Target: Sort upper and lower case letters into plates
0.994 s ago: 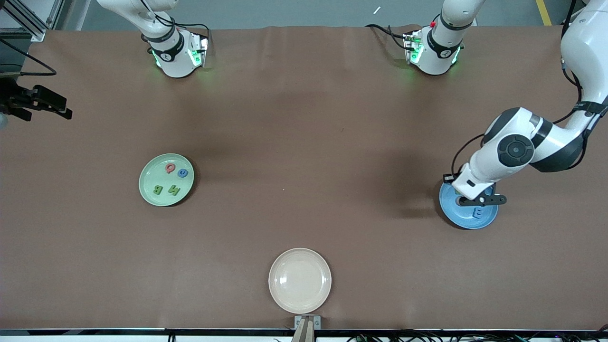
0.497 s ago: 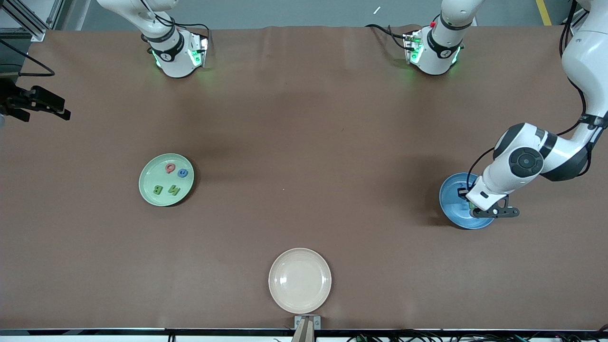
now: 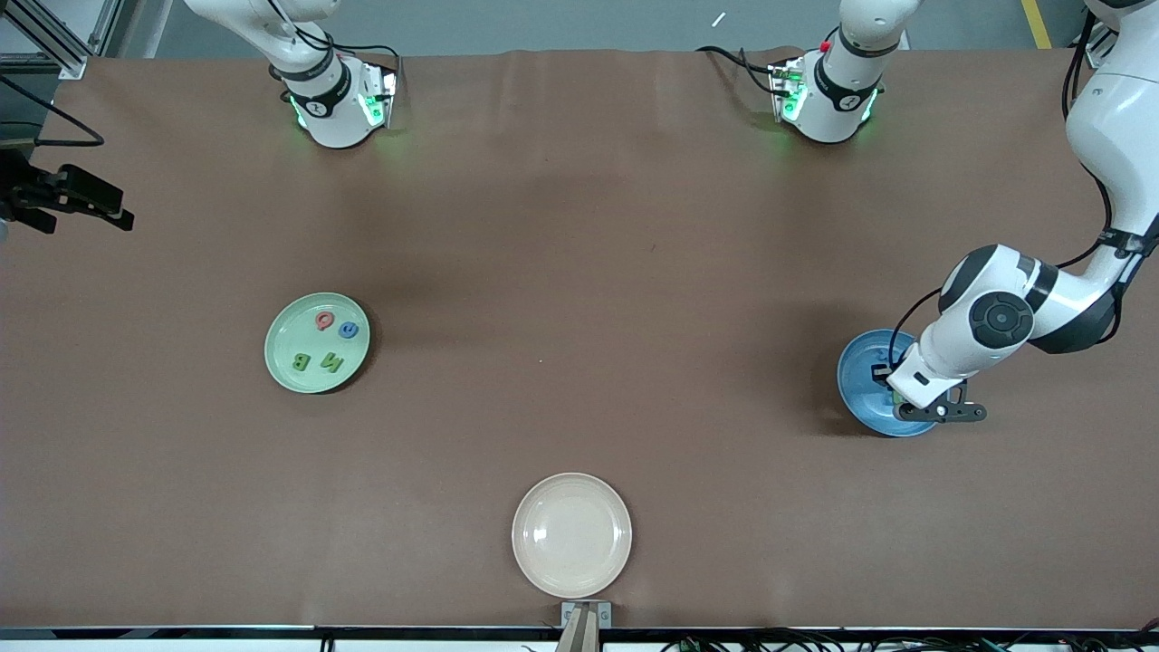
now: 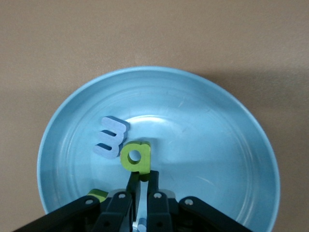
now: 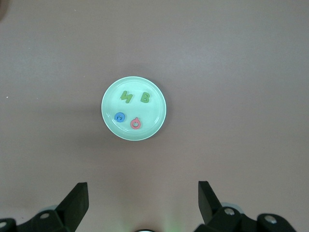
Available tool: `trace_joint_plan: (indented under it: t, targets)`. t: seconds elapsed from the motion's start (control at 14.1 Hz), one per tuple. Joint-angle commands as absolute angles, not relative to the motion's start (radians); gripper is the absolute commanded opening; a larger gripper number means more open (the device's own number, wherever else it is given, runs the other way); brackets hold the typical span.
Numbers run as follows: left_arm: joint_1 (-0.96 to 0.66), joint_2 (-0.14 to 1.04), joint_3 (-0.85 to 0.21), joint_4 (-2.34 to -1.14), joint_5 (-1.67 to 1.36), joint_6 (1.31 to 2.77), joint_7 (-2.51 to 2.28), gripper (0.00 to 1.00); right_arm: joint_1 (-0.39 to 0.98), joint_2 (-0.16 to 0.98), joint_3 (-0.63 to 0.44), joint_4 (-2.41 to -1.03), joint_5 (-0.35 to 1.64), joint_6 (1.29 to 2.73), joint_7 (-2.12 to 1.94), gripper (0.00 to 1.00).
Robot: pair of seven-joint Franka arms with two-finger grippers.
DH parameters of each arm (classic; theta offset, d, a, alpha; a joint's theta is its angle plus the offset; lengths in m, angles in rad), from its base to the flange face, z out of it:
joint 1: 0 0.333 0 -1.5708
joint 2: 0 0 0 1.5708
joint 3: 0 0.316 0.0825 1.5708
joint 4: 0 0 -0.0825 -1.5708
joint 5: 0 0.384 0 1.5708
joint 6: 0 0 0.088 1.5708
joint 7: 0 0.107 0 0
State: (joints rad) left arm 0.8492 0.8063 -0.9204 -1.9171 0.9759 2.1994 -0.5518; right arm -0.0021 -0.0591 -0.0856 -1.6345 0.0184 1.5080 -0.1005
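The round, shallow mid-blue plate [image 3: 865, 380] sits on the brown table [image 3: 579, 226] near the edge at the left arm's end, and the left wrist view shows a pale blue foam letter [image 4: 111, 137] lying in it, touching a lime-green lower-case foam letter [image 4: 135, 157], with a further green piece [image 4: 98, 195] partly hidden at the rim. The left gripper [image 3: 933, 409] hangs low over this plate, over the part nearer the front camera, its two black fingers [image 4: 133, 186] drawn close together just beside the lime-green letter; whether they pinch it cannot be told. Well apart, toward the right arm's end of the table, lies the round pale mint-green plate [image 3: 317, 342], holding a red ring-shaped letter [image 3: 324, 319], a small blue round letter [image 3: 349, 330], a green B [image 3: 301, 362] and a green N [image 3: 332, 364], none of them touching. The right gripper [image 5: 142, 203] waits high over the table edge at the right arm's end, its fingers spread wide and holding nothing. A round cream-beige plate [image 3: 571, 534] rests near the middle of the table edge closest to the front camera.
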Motion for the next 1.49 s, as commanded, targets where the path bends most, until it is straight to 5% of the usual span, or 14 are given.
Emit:
trace_joint_plan:
  t: [0.0,0.14,0.28,0.36,0.5,1.21,1.42]
  targets:
    - [0.841,0.815,-0.905,-1.904,0.994,2.209,-0.534,0.08,0.006,-0.086,-0.092,-1.664,0.025,1.519,-0.087,1.00]
    - [0.841,0.808,-0.905,-1.905,0.994,2.207,-0.532,0.15,0.006,-0.086,-0.092,-1.666,0.025,1.516,-0.086,1.00]
    - [0.844,0.805,-0.907,-1.904,0.993,2.207,-0.532,0.67,0.006,-0.086,-0.092,-1.666,0.025,1.514,-0.080,1.00]
    - [0.845,0.801,-0.910,-1.904,0.986,2.204,-0.534,0.84,0.006,-0.086,-0.092,-1.666,0.025,1.516,-0.078,1.00]
    - [0.848,0.779,-0.931,-1.905,0.979,2.201,-0.546,1.00,0.006,-0.086,-0.092,-1.664,0.026,1.517,-0.078,1.00]
    - [0.871,0.752,-1.005,-1.840,0.878,2.088,-0.505,1.00,0.008,-0.087,-0.092,-1.664,0.032,1.520,-0.051,1.00]
    - [0.789,0.640,-0.932,-1.819,0.630,2.057,-0.349,1.00,0.008,-0.087,-0.091,-1.664,0.028,1.522,-0.054,1.00]
